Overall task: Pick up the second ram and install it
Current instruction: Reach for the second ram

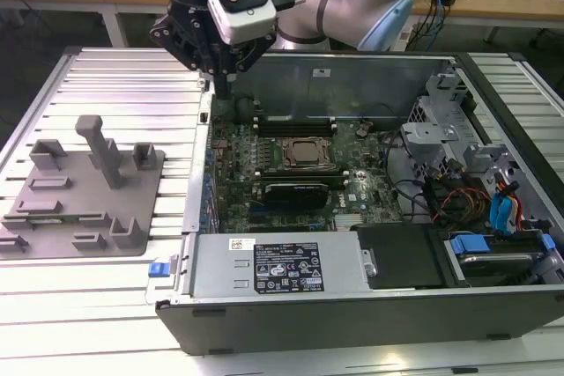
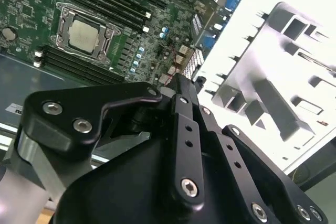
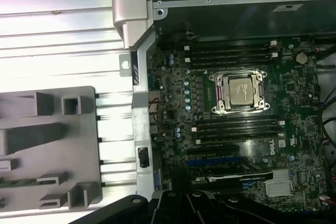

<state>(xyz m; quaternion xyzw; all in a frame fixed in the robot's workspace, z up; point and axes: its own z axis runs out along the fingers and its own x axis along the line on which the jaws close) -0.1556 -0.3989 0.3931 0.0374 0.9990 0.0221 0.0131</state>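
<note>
Gripper (image 1: 222,90) hangs above a corner of the open computer case (image 1: 352,310), over the motherboard (image 1: 291,178) edge; its jaws are shut on nothing.

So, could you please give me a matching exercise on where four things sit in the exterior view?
1 gripper
2 CPU socket
3 grey tray
4 power supply

A middle of the motherboard
B on the table, exterior view's left of the case
C along the case's near wall
D above the case's far corner, exterior view's left

Pairs: 1-D, 2-A, 3-B, 4-C
</note>
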